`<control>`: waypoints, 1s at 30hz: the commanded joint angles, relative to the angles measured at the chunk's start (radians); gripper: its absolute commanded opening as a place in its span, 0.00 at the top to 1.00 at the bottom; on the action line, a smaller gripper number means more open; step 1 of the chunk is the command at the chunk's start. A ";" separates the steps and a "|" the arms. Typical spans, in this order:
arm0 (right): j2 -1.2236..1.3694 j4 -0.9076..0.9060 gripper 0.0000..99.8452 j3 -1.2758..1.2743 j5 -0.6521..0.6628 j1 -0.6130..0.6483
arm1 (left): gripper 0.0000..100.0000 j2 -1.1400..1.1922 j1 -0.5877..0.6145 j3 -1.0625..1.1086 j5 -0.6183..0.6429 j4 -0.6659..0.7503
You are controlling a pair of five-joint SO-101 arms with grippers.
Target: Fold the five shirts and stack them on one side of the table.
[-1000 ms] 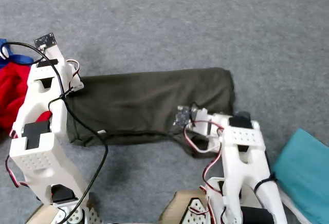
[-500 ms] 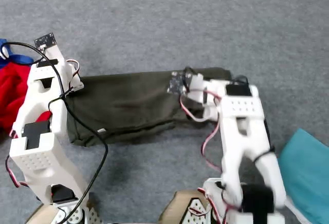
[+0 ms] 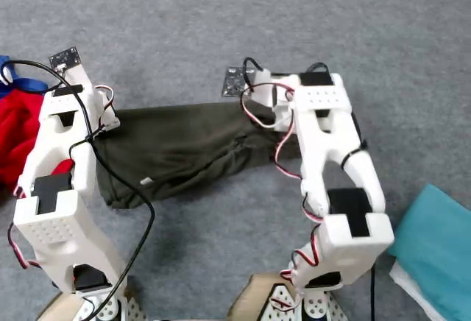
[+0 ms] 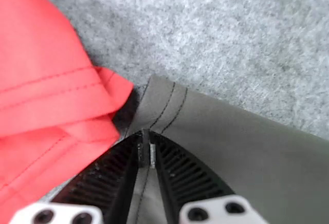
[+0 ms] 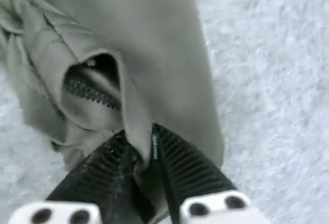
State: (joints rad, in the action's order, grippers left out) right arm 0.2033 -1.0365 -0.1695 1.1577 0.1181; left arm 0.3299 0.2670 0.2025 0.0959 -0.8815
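A dark olive shirt (image 3: 176, 144) lies across the middle of the grey table, partly folded. My left gripper (image 4: 145, 149) is shut on the olive shirt's (image 4: 241, 147) left corner, beside a red shirt (image 4: 46, 80). In the high view this left gripper (image 3: 103, 128) sits at the shirt's left edge. My right gripper (image 5: 146, 149) is shut on a fold of the olive shirt (image 5: 154, 44) and holds it lifted over the cloth. From above, the right gripper (image 3: 276, 118) is at the shirt's right end, toward the far side.
A red shirt (image 3: 18, 133) with something blue (image 3: 22, 83) lies at the table's left edge. A folded teal shirt (image 3: 434, 240) rests at the near right over something white (image 3: 408, 280). Grey table (image 3: 184, 34) stretches open at the back.
The right arm has carried the olive shirt's near right edge away from the front toward the back and left, bunching the cloth. The left arm stayed put.
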 commanded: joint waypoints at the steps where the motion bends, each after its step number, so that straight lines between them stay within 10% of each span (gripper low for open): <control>1: 0.004 0.012 0.73 0.105 -0.044 0.002 | 0.98 0.001 0.003 -0.041 0.003 0.002; 7: -0.001 -0.021 0.77 0.153 -0.080 -0.036 | 0.98 0.001 0.003 -0.041 0.003 0.002; 12: -0.114 -0.193 0.99 0.122 -0.092 -0.073 | 0.98 0.001 0.003 -0.041 0.003 0.003; 30: -0.252 0.144 0.99 -0.346 -0.199 -0.044 | 0.98 0.001 0.003 -0.041 0.003 0.003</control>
State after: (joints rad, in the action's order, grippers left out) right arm -0.0882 -0.9459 -0.5731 0.9935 0.0583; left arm 0.3299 0.2670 0.2025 0.0959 -0.8815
